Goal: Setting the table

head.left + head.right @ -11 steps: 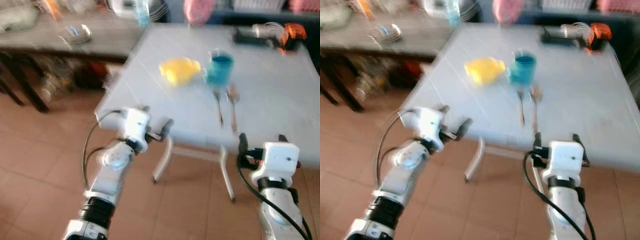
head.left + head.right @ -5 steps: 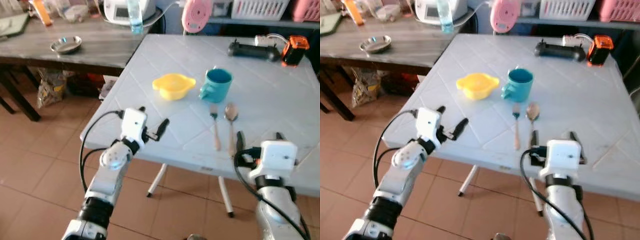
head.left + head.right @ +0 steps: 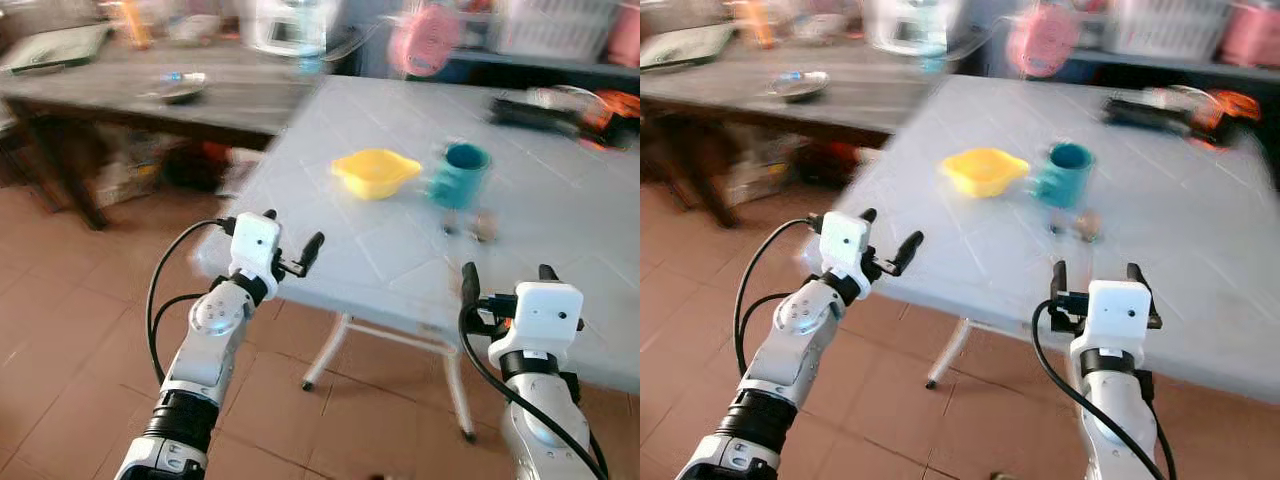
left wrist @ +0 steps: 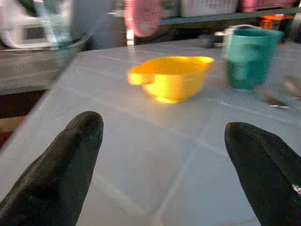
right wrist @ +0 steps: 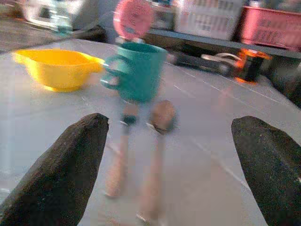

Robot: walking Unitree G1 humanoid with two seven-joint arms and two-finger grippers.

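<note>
A yellow bowl (image 3: 375,172) and a teal mug (image 3: 458,176) stand side by side on the white table (image 3: 560,250). Just in front of the mug lie a fork (image 5: 121,150) and a spoon (image 5: 157,141), blurred in the eye views. My left gripper (image 3: 290,238) hovers open at the table's near left edge, empty. My right gripper (image 3: 504,282) is open over the table's near edge, in line with the fork and spoon, holding nothing.
A dark wooden table (image 3: 150,95) with a small metal dish (image 3: 180,92) stands to the left. At the far side of the white table lie a black tool (image 3: 530,112) and an orange object (image 3: 615,105). Tiled floor (image 3: 80,330) is below; table legs (image 3: 325,352) stand under the near edge.
The whole view has shifted and blurred, so the camera has moved. Both grippers keep the same open pose at the table's near edge.
</note>
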